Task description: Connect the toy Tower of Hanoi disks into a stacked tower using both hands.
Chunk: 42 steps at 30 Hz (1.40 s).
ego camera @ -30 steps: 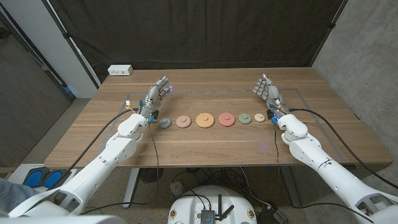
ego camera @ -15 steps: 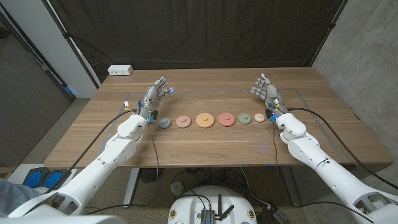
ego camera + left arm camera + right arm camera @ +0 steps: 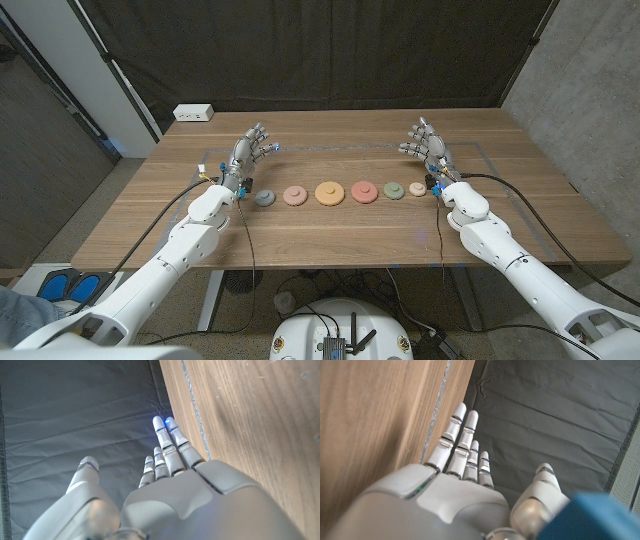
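Apparently pre-grasp step: six disks in row, orange disk [image 3: 329, 192] at centre, nothing stacked. Left hand [image 3: 248, 153] beyond grey end disk [image 3: 264, 198], right hand [image 3: 427, 145] beyond cream end disk [image 3: 417, 189], fingers spread, empty. Next: reach down, grip.

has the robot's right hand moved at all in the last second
Yes, slightly. In the head view the right hand, open with fingers spread, has edged left, toward the table's middle; the small cream disk stayed put.
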Each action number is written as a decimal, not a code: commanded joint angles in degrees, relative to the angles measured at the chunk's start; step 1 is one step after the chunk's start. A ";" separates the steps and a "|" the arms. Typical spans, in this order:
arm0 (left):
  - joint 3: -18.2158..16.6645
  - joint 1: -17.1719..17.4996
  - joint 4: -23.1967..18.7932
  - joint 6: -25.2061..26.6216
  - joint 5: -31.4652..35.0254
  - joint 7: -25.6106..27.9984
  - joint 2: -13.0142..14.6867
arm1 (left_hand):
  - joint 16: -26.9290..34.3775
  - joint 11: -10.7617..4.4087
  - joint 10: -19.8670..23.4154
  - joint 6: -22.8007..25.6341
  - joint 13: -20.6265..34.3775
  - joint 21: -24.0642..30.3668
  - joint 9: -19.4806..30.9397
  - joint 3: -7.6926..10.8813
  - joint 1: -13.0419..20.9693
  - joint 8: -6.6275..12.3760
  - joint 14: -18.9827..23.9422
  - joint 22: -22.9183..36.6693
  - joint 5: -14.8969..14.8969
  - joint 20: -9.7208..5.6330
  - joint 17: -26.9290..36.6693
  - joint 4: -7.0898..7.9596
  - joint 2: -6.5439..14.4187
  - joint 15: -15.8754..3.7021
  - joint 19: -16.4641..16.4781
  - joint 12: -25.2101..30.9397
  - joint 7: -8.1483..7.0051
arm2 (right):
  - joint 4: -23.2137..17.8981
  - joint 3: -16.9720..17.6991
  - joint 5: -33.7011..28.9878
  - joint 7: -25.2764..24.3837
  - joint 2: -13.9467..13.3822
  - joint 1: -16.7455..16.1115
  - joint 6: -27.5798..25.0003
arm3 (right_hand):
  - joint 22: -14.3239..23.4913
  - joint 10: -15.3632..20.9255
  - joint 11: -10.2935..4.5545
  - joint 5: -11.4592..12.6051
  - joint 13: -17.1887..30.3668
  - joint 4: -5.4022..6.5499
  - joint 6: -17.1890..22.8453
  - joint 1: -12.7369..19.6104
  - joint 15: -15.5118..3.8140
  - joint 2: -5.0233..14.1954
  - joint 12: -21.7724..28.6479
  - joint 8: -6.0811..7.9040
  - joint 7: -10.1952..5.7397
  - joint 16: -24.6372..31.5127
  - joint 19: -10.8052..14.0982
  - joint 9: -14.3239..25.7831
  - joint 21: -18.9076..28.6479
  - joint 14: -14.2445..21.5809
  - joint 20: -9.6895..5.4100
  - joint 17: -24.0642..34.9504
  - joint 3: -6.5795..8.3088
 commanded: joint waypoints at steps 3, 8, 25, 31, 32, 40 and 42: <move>-0.19 0.47 -0.63 0.05 0.10 0.63 0.13 | 1.71 -0.19 0.89 0.86 0.13 1.45 0.21 0.32 0.37 0.23 1.77 1.11 0.28 0.02 1.40 -0.37 0.54 -0.28 1.47 -0.06 -0.08 | 0.08 -0.24 -0.95 -0.95 0.39 0.01 0.57 | 1.27 1.16 -0.58 0.10 0.77 -0.30 1.08 -0.34 -2.37 -0.77 0.65 0.48 -0.15 2.82 4.32 0.33 3.03 4.51 -1.31 2.53 -0.14; -0.01 0.52 -0.79 0.14 0.05 0.32 0.14 | 2.57 0.30 1.05 1.44 0.17 2.12 0.22 0.31 0.63 0.38 2.21 1.74 0.28 -0.18 2.18 -0.52 0.65 -0.43 1.96 -0.24 -0.14 | 0.03 -0.37 -1.00 -0.36 0.05 0.08 0.45 | 2.84 1.48 -0.82 0.14 1.34 -0.32 1.27 -0.43 -4.34 -0.64 0.69 0.41 -0.19 6.25 8.80 0.39 6.45 8.84 -3.34 5.62 -0.17; -0.22 1.70 -2.02 -0.23 0.24 2.06 -0.38 | 11.47 2.18 4.07 4.12 0.45 8.43 0.35 0.26 3.55 0.45 9.23 7.32 0.27 -1.49 8.23 -1.36 0.59 -2.99 7.29 -0.71 0.75 | -0.57 -0.44 -1.19 -0.50 -0.35 -0.28 -0.04 | 8.38 2.60 -0.86 0.22 2.71 -1.53 1.64 2.73 -9.61 -0.37 -0.04 0.23 -0.34 16.95 12.84 0.63 12.73 12.05 -6.45 16.86 0.67; -0.21 2.05 -2.56 -0.15 0.61 2.87 -0.42 | 15.53 2.67 5.59 4.96 0.60 11.39 0.40 0.09 5.02 0.37 10.69 10.24 0.24 -2.65 11.60 -1.49 0.20 -4.27 9.23 -0.75 0.84 | -0.79 -0.46 -1.59 -1.05 -0.41 -0.42 -0.16 | 11.61 3.43 -1.29 0.25 3.31 -1.69 1.98 4.31 -10.48 -0.07 -0.40 0.23 -0.39 21.99 15.02 0.75 16.21 12.86 -8.59 21.97 1.06; -0.20 2.08 -2.58 -0.20 0.65 2.94 -0.46 | 15.89 2.62 5.61 5.02 0.61 11.70 0.41 0.06 5.15 0.36 10.71 10.52 0.25 -2.68 11.95 -1.49 0.15 -4.45 9.47 -0.79 0.85 | -0.79 -0.50 -1.84 -1.30 -0.38 -0.43 -0.10 | 12.38 3.54 -1.37 0.23 3.43 -1.65 2.01 4.54 -10.54 -0.05 -0.51 0.22 -0.36 22.70 15.65 0.78 17.07 13.11 -9.53 22.42 1.09; -0.09 2.35 -2.76 -0.29 1.43 4.40 -0.88 | 23.84 2.88 6.85 6.47 0.89 17.17 0.63 -0.60 7.32 0.33 12.64 16.12 0.19 -4.68 18.94 -1.42 -0.88 -5.51 12.22 -1.19 1.36 | -0.69 -0.72 -3.34 -2.77 -0.27 -0.45 0.11 | 14.67 4.95 -1.53 0.29 3.81 -1.97 3.18 6.09 -10.96 0.18 -0.47 0.55 -0.38 25.39 18.00 0.84 19.86 15.39 -11.47 23.95 1.68; -0.13 2.77 -3.67 0.56 2.19 6.58 -0.96 | 26.54 2.92 7.00 6.84 0.98 18.85 0.70 -0.82 7.88 0.36 13.92 17.72 0.19 -5.24 21.11 -1.38 -1.14 -6.19 13.15 -1.29 1.28 | -0.95 -0.65 -3.61 -3.57 -0.19 -0.61 -0.15 | 14.86 5.73 -1.24 0.31 3.92 -2.06 4.17 6.59 -11.04 0.13 -0.34 0.88 -0.44 25.99 18.30 0.86 20.23 15.79 -12.11 24.39 1.89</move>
